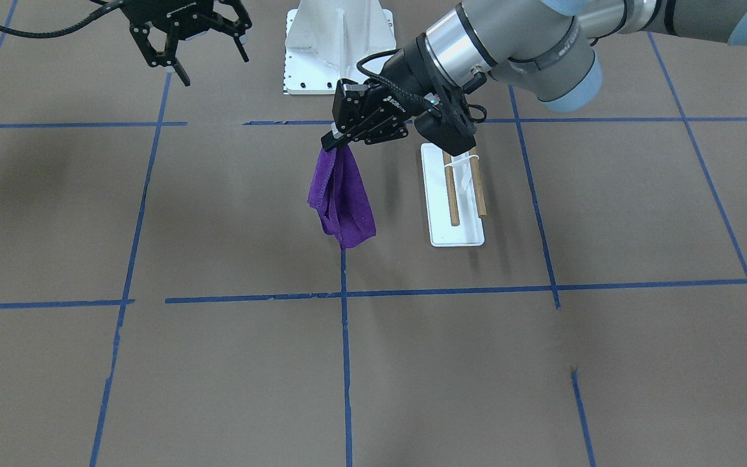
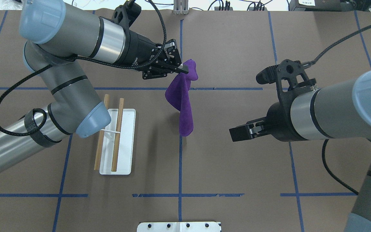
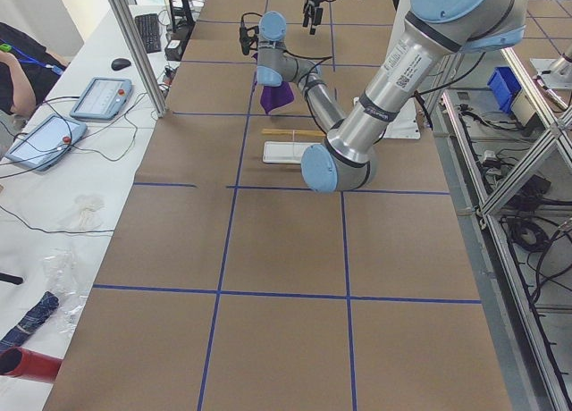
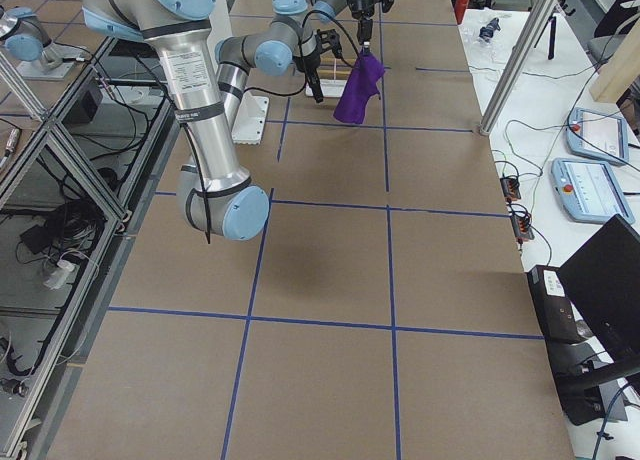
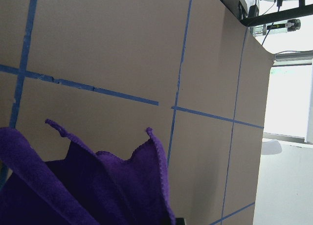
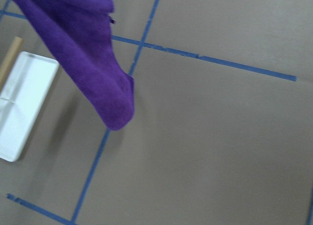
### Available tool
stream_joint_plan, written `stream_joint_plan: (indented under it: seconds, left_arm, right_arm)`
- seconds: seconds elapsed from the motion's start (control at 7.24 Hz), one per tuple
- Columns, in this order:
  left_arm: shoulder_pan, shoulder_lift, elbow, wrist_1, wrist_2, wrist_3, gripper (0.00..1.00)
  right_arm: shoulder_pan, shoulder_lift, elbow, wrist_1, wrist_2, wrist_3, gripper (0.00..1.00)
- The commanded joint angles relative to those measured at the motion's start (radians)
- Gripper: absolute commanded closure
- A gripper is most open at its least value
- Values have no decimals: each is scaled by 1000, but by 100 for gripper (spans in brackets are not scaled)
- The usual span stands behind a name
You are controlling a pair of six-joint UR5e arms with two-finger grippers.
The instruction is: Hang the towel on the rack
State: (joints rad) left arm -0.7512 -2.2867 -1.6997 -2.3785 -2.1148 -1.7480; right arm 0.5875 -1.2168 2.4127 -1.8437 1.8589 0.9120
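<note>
The left gripper was closed on one corner of the towel and held it up over the table. The towel hung down from the fingertips in loose folds. Its lower tip seemed to be free, a little above the brown surface, near a crossing of blue tape lines. The rack stood on the table just beside the towel, on the robot's left of it, and the two were apart. Both its dowels lay parallel over the white base, and part of the left arm was above its far end. The right gripper hovered with its fingers spread, well apart from the towel. A white pedestal stood near the robot's edge.
</note>
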Motion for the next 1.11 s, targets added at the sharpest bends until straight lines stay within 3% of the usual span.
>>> stream_joint_plan:
  seconds: [0.0, 0.28, 0.41, 0.55, 0.83, 0.97]
  left_arm:
    - [10, 1, -119, 178, 187, 8, 100]
    - [161, 53, -329, 453, 446, 13, 100]
    - [256, 58, -395, 579, 587, 15, 100]
    - [313, 58, -449, 714, 664, 15, 100]
    - [329, 59, -613, 998, 700, 15, 100]
    - [319, 64, -673, 1072, 700, 16, 100]
  right_arm:
    - [108, 3, -29, -178, 0, -231, 0]
    - [283, -33, -119, -178, 47, -407, 0]
    - [384, -58, -174, -175, 131, -482, 0]
    - [484, -99, -219, -174, 205, -583, 0]
    - [643, -161, -324, -172, 311, -799, 0]
    - [713, -164, -389, -172, 366, -884, 0]
